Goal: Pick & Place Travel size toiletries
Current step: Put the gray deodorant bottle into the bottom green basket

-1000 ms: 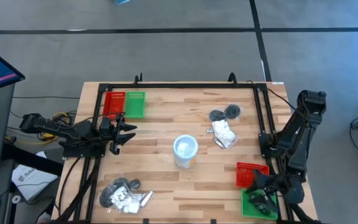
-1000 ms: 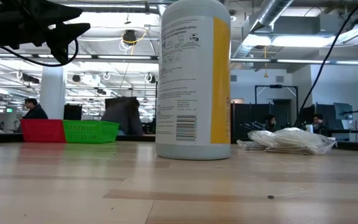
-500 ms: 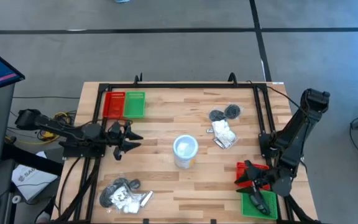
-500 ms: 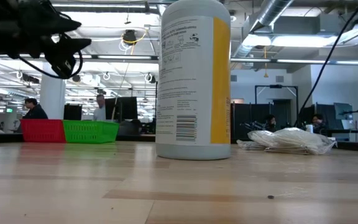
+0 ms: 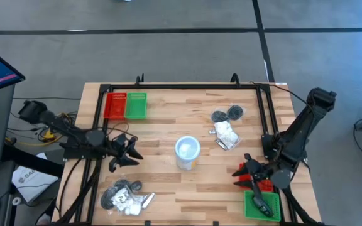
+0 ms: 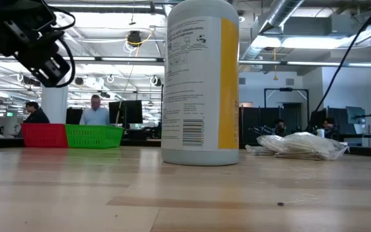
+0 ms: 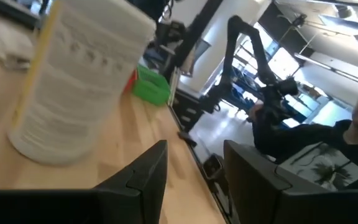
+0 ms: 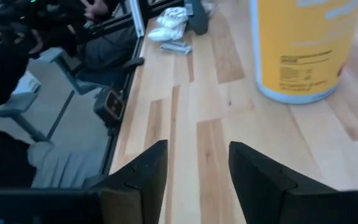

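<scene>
Room: open workshop beyond the table, with ceiling pipes, strip lights, monitors and a few people in the low view; grey floor all round in the high view.
Table (image 5: 168,132): pale wood planks inside a black frame.
Left gripper (image 5: 129,154): above the bare wood at the table's left side, pointing toward the middle; jaws apart with a plain gap in the left wrist view, nothing between them.
Right gripper (image 5: 242,171): above the table's right side, pointing toward the middle; jaws apart, nothing between them in the right wrist view.
White cup (image 5: 187,152): upright between the two sets of jaws, ahead of each, clear of both; yellowish band and label showing in the low and wrist views.
Near toiletries pile (image 5: 126,194): dark grey round pieces, white sachets and a slim silvery tube heaped at the table's front left, near the left jaws but to their side; not touched.
Far toiletries pile (image 5: 226,127): two dark round pieces with crinkly white sachets just beside them, well beyond the right jaws and off to one side; untouched.
Left trays: red tray (image 5: 115,105) and green tray (image 5: 136,105) touching side by side at the far left corner, well off to the side of the left jaws.
Right trays: red tray on the right (image 5: 262,176) just behind the right jaws, largely hidden by the arm; green tray on the right (image 5: 260,205) beside it toward the front edge, something dark lying in it, too small to tell.
</scene>
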Available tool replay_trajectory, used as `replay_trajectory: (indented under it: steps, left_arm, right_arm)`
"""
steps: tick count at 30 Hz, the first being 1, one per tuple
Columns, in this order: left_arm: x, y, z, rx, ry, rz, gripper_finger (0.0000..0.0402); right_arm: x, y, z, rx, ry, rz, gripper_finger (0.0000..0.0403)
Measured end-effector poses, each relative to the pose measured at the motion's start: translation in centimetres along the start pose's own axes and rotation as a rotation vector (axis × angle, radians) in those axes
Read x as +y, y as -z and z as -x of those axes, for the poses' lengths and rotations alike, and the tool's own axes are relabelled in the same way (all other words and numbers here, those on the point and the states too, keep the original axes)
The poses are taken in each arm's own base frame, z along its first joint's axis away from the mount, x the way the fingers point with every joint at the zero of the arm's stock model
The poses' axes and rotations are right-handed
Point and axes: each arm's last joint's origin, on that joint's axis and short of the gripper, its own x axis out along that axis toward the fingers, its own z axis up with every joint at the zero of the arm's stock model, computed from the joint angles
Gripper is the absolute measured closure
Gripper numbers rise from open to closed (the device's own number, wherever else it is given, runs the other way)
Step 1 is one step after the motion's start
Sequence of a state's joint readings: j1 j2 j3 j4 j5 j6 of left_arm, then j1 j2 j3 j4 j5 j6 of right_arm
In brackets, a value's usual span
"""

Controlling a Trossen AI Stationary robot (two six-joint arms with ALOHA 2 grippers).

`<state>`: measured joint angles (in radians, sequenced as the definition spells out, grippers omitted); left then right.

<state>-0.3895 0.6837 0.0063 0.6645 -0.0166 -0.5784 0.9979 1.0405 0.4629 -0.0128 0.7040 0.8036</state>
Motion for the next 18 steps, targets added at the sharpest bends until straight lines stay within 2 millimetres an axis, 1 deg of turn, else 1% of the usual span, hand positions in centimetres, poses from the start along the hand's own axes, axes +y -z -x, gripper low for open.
replay_trajectory:
  steps: [5,7,12,18]
  left_arm:
    - [-1.1,0.7,-0.5,0.032,-0.017,0.025,0.0256]
    - [-1.9,0.7,-1.0,0.04,-0.01,0.02,0.0261]
    - [-3.3,1.5,-2.1,0.11,-0.021,0.009,0.0279]
    - [-4.5,2.1,-3.5,0.181,-0.017,0.088,0.03]
  right_arm:
    - [-0.4,-0.3,-0.4,-0.011,0.028,-0.011,0.0243]
    - [-0.5,-0.4,-0.5,-0.013,0.034,-0.014,0.0243]
    - [-0.7,-0.6,-0.6,-0.018,0.045,-0.02,0.0245]
    - [-0.7,-0.6,-0.7,-0.02,0.049,-0.023,0.0246]
